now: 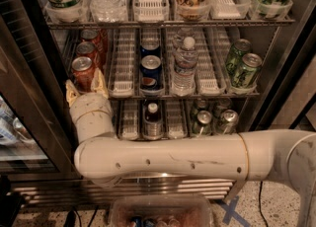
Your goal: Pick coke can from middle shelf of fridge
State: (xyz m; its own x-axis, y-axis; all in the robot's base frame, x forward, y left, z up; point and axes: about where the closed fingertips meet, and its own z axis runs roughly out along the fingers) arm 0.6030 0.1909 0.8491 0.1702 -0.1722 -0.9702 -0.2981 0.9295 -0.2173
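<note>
The red metal coke can (81, 68) with a silver top stands at the left. The cream two-finger gripper (84, 79) is spread wide around it.

Your pincer (87, 87) sits left of centre in the frame, at the front of the middle shelf (206, 75), fingers spread either side of the front coke can (82, 70). More red cans (87, 51) stand right behind it. The fridge frame (42, 58) crowds its left. On its right a bare lane tray (122, 70) leaves room, before the blue can (150, 68) and water bottle (185, 65).
</note>
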